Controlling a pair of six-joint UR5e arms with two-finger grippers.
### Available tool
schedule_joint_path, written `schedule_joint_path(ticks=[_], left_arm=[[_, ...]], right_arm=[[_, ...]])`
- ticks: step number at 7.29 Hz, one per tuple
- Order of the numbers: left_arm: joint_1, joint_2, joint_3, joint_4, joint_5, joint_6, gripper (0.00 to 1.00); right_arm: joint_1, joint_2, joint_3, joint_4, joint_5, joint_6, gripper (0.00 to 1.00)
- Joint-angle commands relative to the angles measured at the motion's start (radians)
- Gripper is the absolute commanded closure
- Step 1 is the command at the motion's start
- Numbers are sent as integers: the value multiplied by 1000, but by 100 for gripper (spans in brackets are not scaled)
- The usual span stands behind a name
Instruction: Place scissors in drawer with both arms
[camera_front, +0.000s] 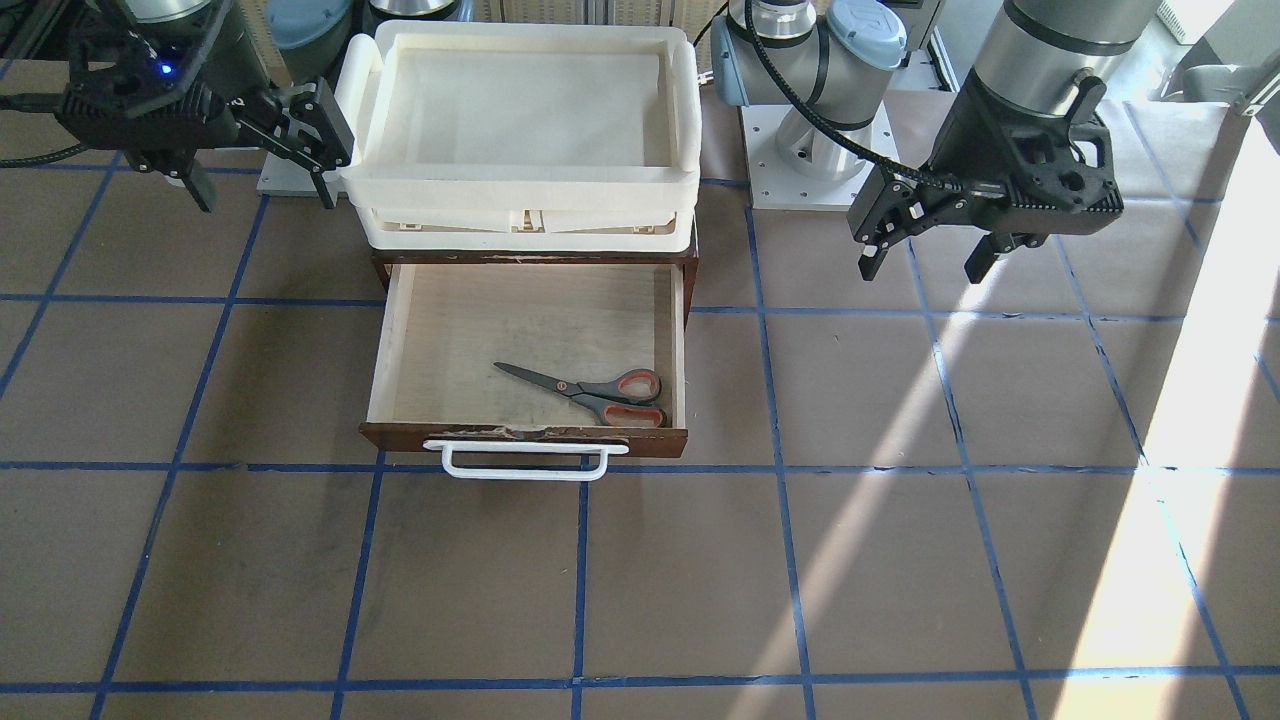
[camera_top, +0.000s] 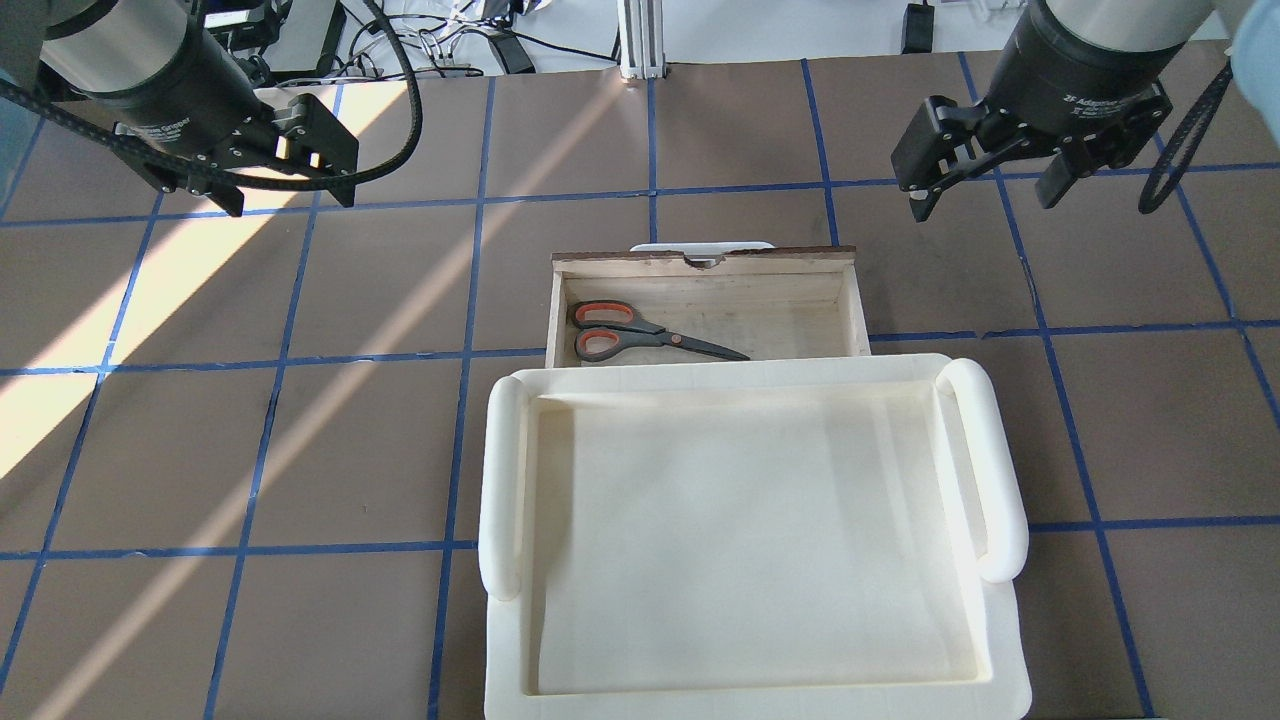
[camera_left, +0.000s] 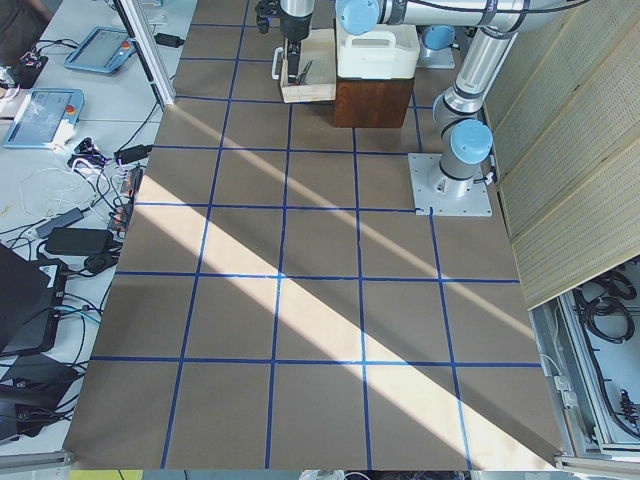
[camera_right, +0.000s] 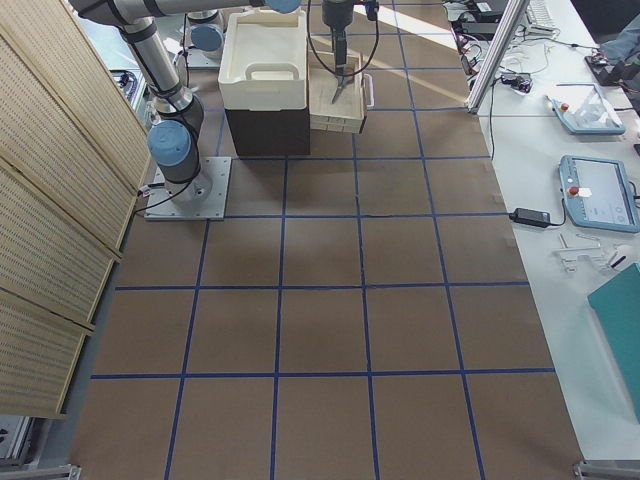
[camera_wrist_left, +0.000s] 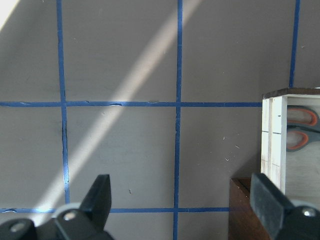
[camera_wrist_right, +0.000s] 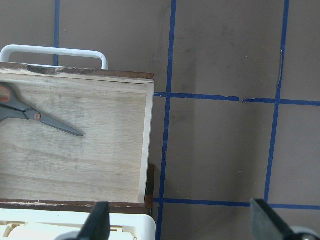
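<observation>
The scissors (camera_front: 600, 388) lie flat inside the open drawer (camera_front: 525, 438), handles toward the robot's left; they also show in the overhead view (camera_top: 640, 335) and the right wrist view (camera_wrist_right: 35, 115), and their orange-lined loops show in the left wrist view (camera_wrist_left: 300, 127). The drawer (camera_top: 700, 262) is pulled out, its white bar handle (camera_front: 525, 460) facing away from the robot. My left gripper (camera_top: 290, 200) (camera_front: 925, 265) is open and empty, raised over the table to the drawer's left. My right gripper (camera_top: 985, 200) (camera_front: 262, 195) is open and empty, raised to the drawer's right.
A cream-white plastic tray (camera_top: 510, 480) sits on top of the brown cabinet above the drawer. The table is brown with blue tape grid lines. Arm bases stand behind the cabinet (camera_front: 810, 150).
</observation>
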Motion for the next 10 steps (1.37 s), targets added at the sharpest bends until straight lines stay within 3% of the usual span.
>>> schedule_joint_path(ticks=[1, 10], left_arm=[[-6, -1, -11, -2, -4, -90, 0], [-29, 2, -11, 1, -4, -75, 0]], right_arm=[[0, 0, -1, 0, 0, 0, 0], [0, 0, 1, 0, 0, 0, 0]])
